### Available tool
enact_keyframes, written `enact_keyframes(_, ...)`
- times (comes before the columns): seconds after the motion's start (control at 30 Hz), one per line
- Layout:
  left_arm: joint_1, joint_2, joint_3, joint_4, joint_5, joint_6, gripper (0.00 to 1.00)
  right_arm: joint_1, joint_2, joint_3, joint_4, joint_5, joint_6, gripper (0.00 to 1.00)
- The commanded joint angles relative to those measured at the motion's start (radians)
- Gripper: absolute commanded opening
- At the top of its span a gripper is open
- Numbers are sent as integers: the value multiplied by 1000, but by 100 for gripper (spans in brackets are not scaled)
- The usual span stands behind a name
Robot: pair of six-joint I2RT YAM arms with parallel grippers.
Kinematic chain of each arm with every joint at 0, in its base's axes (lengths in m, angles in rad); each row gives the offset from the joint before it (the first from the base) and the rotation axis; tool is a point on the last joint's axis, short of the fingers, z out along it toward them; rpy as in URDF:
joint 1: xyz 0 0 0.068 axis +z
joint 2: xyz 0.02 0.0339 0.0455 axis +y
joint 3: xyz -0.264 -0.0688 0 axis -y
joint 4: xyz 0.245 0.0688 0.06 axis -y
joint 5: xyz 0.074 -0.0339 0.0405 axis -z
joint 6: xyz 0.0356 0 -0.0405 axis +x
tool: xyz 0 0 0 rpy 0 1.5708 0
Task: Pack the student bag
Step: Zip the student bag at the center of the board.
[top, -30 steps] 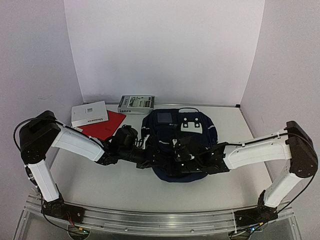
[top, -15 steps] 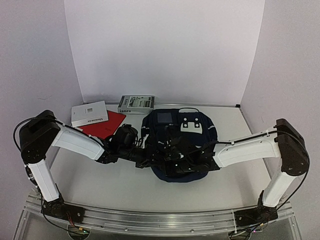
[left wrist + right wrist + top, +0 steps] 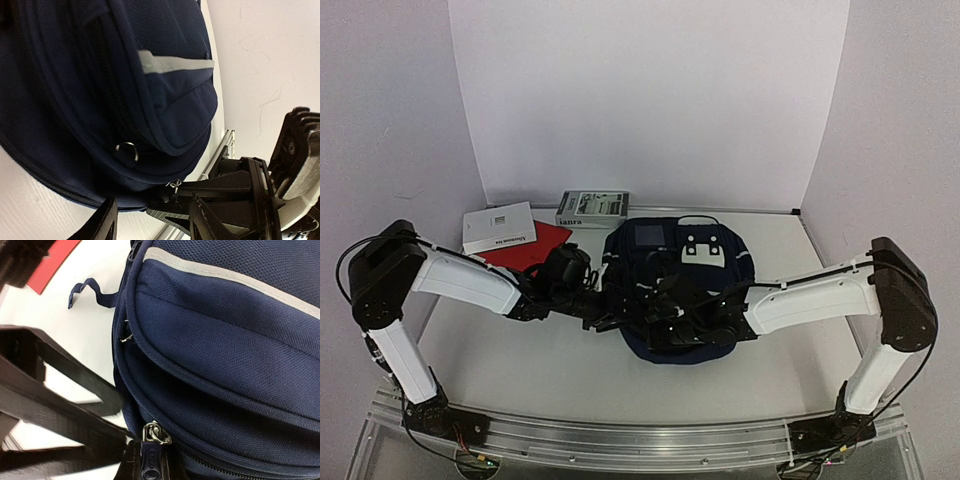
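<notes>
The student bag [image 3: 678,285], navy with a pale stripe [image 3: 235,277], lies flat mid-table. My right gripper [image 3: 149,466] is shut on the blue zipper pull [image 3: 150,460] at the bag's near edge, just below the metal slider [image 3: 157,434]. My left gripper [image 3: 152,212] stands open beside the bag's left near edge, its fingers [image 3: 102,222] apart with nothing between them. In the left wrist view the right gripper [image 3: 235,197] sits right in front, pinching at the bag's rim. From above, both grippers meet at the bag's near-left side: left gripper [image 3: 603,312], right gripper [image 3: 662,320].
A white book [image 3: 498,228], a red folder [image 3: 535,248] and a grey-white box [image 3: 592,208] lie at the back left. A blue strap end [image 3: 87,292] trails off the bag's left side. A metal rail [image 3: 620,440] runs along the near table edge.
My left gripper has opened and drawn slightly back to the left. My right gripper has slid left along the bag's near edge and closed on the zipper pull.
</notes>
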Motion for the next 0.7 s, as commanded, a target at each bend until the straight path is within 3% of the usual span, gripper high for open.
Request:
enact_keyframes(0.0,33,-77,40,-138,-103,50,56,-15,-51,-13,-1,55,55,0)
enact_keyframes(0.2,44,-24,113,-185,-127,82,64,-15,-51,-19,37,10,54,0)
enact_keyframes(0.37,49,39,172,-164,-101,72,58,-16,-50,-22,58,-15,55,0)
enact_keyframes(0.47,49,77,202,-171,-91,63,48,-15,-58,-27,63,-15,61,0)
enact_keyframes(0.67,49,149,241,-193,-75,25,53,-16,-67,-30,66,-17,71,0)
